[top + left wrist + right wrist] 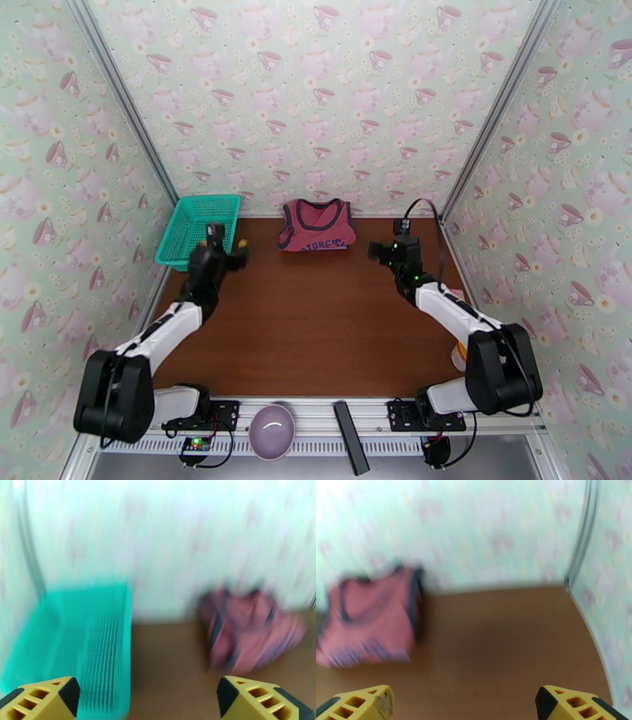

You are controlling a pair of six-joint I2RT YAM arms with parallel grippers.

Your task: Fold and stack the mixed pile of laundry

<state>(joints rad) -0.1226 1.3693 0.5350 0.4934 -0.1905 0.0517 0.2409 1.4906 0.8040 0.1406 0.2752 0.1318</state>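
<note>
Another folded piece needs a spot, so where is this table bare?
The widest bare patch is the brown table from the near edge up to the red top. A narrow strip lies between the top and the teal basket, though the left gripper hovers there. The far right corner beside the right gripper is bare. The far left is most crowded.

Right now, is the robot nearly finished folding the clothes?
Looks nearly finished. Done: the red top lies folded at the back of the table. In hand: nothing; the left hand and right hand are open and empty. Left: I can't tell whether other clothes lie under it.
</note>
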